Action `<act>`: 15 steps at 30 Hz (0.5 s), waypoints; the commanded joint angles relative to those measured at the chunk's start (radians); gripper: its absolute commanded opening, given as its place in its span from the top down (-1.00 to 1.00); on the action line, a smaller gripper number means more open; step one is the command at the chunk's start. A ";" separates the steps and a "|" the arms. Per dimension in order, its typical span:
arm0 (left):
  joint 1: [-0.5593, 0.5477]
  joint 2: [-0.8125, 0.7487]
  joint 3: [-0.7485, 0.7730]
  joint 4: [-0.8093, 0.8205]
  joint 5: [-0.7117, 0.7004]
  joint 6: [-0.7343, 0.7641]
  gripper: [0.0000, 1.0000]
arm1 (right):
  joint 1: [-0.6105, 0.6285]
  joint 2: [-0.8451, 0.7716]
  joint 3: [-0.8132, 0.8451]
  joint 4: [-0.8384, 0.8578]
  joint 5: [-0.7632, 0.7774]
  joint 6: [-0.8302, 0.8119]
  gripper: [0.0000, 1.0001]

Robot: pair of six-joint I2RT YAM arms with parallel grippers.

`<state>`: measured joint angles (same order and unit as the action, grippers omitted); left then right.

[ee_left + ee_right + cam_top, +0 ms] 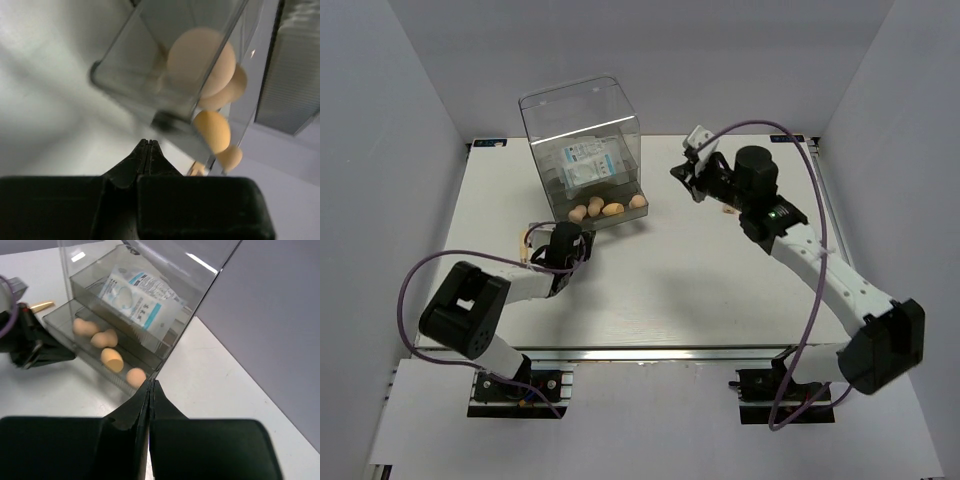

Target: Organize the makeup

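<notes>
The makeup sponges [595, 207], peach and egg-shaped, lie in the pulled-out bottom drawer [642, 212] of the clear drawer box [582, 110]. They also show in the right wrist view [112, 359] and, close up, in the left wrist view [200, 57]. Two white-and-blue packets [588, 165] lie in the drawer above, also seen in the right wrist view [137, 302]. My left gripper [582, 236] is shut and empty, its tips [148, 142] just before the drawer front. My right gripper [678, 174] is shut and empty, right of the box, its tips [151, 383] near the drawer's right corner. A thin tan stick [525, 243] lies left of my left gripper.
A small tan item [727, 210] lies on the table under my right arm. The stick also shows in the right wrist view [41, 305], behind my left gripper [30, 340]. Grey walls close in the white table [700, 290] on three sides.
</notes>
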<state>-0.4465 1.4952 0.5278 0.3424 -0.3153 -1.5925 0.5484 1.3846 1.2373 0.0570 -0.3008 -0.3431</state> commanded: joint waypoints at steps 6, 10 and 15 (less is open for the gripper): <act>0.008 0.160 0.188 0.127 -0.110 -0.087 0.02 | -0.080 -0.173 -0.231 -0.005 -0.018 0.050 1.00; 0.019 0.240 0.244 0.156 -0.094 -0.098 -0.22 | -0.119 -0.196 -0.246 -0.029 -0.018 0.044 1.00; 0.029 0.304 0.296 0.182 -0.079 -0.100 -0.22 | -0.134 -0.202 -0.252 -0.045 -0.024 0.039 1.00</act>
<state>-0.4397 1.7935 0.7670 0.4633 -0.3698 -1.6783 0.4206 1.2175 0.9836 -0.0017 -0.3157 -0.3130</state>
